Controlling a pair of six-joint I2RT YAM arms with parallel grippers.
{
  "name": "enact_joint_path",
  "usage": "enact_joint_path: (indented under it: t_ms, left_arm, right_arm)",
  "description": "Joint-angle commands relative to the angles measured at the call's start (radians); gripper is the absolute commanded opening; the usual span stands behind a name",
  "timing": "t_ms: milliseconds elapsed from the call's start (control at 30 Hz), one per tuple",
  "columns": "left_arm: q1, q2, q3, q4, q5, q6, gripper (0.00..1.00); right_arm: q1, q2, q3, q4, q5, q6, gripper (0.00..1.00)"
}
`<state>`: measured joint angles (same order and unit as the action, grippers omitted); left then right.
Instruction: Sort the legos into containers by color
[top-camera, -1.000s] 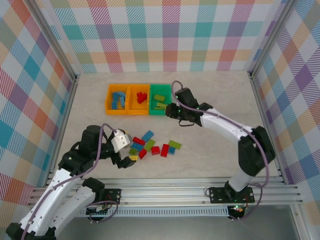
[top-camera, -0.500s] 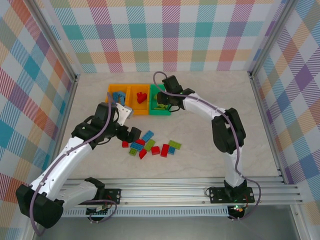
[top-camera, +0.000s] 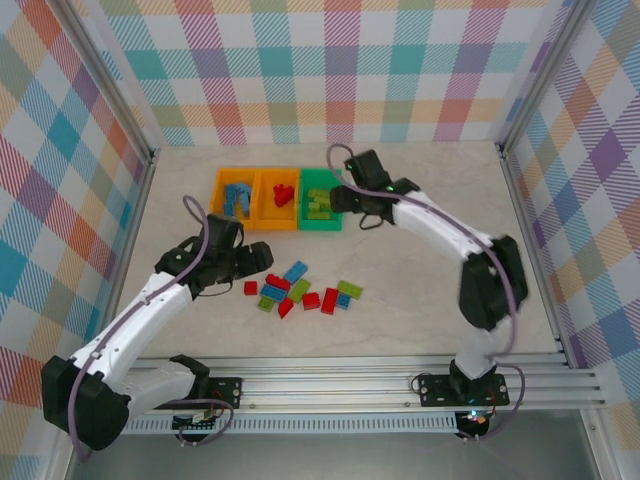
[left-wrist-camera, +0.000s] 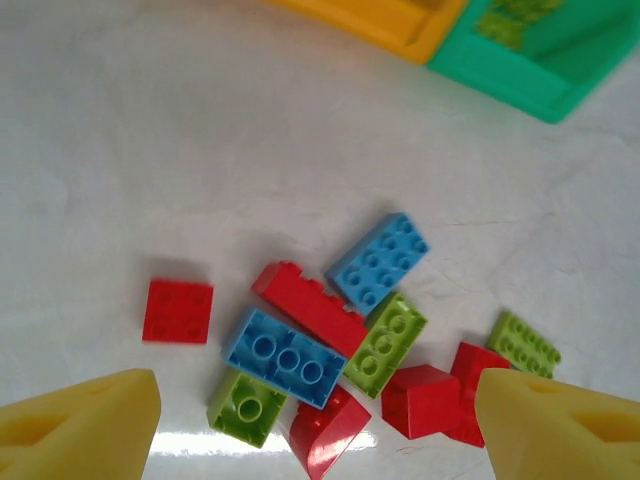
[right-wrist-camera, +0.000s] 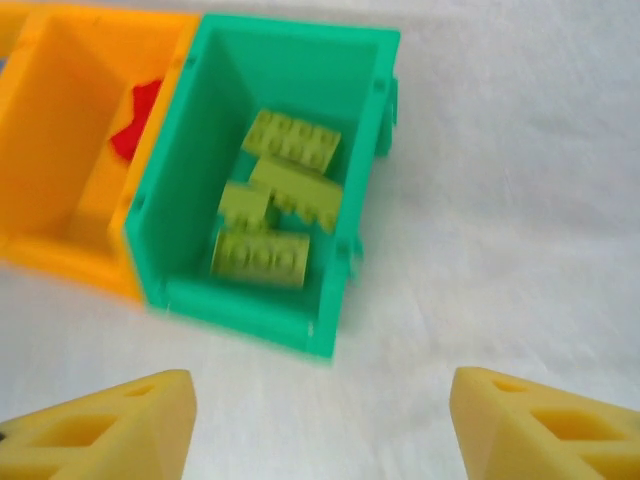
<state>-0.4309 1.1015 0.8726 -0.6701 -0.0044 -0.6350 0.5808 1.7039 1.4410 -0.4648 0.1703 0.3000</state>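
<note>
Pale marbled desk (top-camera: 430, 260). Loose legos (top-camera: 300, 290) sit clustered at the centre of the top frame, glossy studded plastic. A blue 2x4 brick (left-wrist-camera: 380, 262) touches a long red brick (left-wrist-camera: 305, 305). A flat red square (left-wrist-camera: 178, 310) lies apart at left, and lime pieces are mixed in.

Left tool (left-wrist-camera: 315, 400) hangs over the pile, blocky yellow fingers spread wide, nothing between them. Right tool (right-wrist-camera: 320, 390) is likewise spread and empty, facing the green bin (right-wrist-camera: 250, 315).

That bin holds four lime bricks (right-wrist-camera: 290, 140). The middle orange bin (right-wrist-camera: 50, 130) holds a red piece (right-wrist-camera: 135, 125). The far-left orange bin (top-camera: 217, 200) holds blue bricks (top-camera: 238, 197), count unclear.

Since half a second ago the right tool has backed off from above the green bin to its right side. The left tool has shifted slightly up-left. The pile is unchanged.
</note>
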Motion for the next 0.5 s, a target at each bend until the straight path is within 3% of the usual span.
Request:
enact_joint_path:
  t_ms: [0, 133, 267, 367, 467]
  left_arm:
    - [-0.001, 0.061, -0.058, -0.005, -0.082, -0.266, 0.83]
    - [0.025, 0.215, -0.04, 0.012, -0.119, -0.171, 0.8]
    - [0.055, 0.343, -0.023, 0.071, -0.047, -0.112, 0.72]
    - [0.057, 0.402, -0.012, 0.075, -0.05, -0.097, 0.65]
    - [0.059, 0.429, -0.011, 0.067, -0.069, -0.087, 0.64]
  right_arm:
    - [-0.001, -0.259, -0.147, -0.032, -0.111, -0.018, 0.73]
    - [0.001, -0.459, -0.274, -0.118, -0.235, 0.017, 0.77]
    - [0.001, -0.577, -0.357, -0.156, -0.249, 0.066, 0.79]
    - [0.001, -0.611, -0.384, -0.183, -0.245, 0.093, 0.81]
    - [0.001, -0.613, -0.379, -0.2, -0.274, 0.112, 0.82]
